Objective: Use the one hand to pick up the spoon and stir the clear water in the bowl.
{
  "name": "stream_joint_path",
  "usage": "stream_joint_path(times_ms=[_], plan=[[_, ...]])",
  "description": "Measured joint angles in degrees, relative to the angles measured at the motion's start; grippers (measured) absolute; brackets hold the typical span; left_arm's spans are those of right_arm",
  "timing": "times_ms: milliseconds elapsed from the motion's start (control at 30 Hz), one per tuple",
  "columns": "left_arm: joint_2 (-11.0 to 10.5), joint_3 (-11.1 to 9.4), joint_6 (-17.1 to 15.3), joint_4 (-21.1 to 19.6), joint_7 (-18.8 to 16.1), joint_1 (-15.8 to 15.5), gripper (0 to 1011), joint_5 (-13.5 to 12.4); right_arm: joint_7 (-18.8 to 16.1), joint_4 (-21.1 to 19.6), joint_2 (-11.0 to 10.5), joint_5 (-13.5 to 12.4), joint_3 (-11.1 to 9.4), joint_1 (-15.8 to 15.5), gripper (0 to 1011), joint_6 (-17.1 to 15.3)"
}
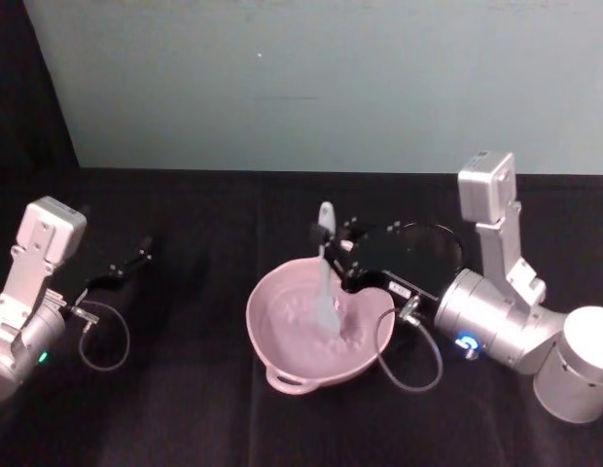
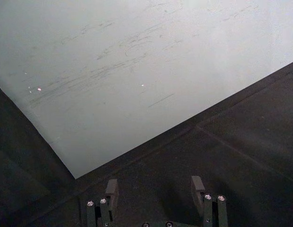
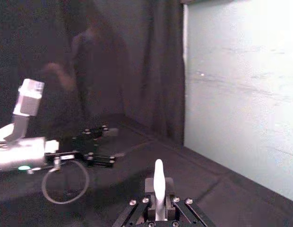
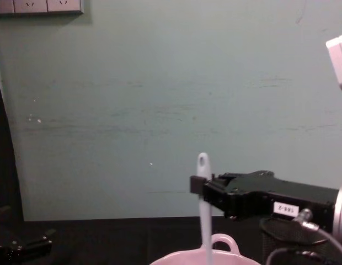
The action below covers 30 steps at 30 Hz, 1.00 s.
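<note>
We see the spoon (image 1: 327, 282) upright (holed end up), blade down in the bowl (image 1: 255, 326), right gripper (image 1: 331, 245) clamped on its handle. Left gripper (image 1: 138, 257) parked far left, jaws apart.

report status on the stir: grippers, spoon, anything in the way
Right gripper shut on spoon, upright, blade in the bowl. Left gripper open, parked far left. Black mesh cup beside bowl, under that arm.

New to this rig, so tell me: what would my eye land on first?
The pale pink bowl in the middle, with the white spoon standing upright in it. The right pincer clamps the spoon's handle; the left pincer sits open at the far left.
</note>
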State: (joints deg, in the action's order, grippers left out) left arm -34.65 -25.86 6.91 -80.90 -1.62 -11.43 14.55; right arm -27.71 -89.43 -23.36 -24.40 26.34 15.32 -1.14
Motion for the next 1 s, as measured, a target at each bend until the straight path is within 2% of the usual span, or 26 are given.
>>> stream_joint_path(times_ms=[400,633,800,1000], plan=[[0.0,0.0,0.0,0.0,0.0,0.0,1005,0.0,-0.9,-1.0,1.5,-0.6,2.2,0.0,114,-0.1],[0.0,0.0,0.0,0.0,0.0,0.0,1005,0.0,-1.5,2.5,3.4,-2.1,2.5,1.9,114,0.4],[0.0,0.0,0.0,0.0,0.0,0.0,1005,0.0,-1.6,6.9,5.1,-4.1,1.7,3.6,114,1.1],[0.0,0.0,0.0,0.0,0.0,0.0,1005,0.0,-0.9,8.6,5.2,-4.6,0.7,4.3,114,1.6]])
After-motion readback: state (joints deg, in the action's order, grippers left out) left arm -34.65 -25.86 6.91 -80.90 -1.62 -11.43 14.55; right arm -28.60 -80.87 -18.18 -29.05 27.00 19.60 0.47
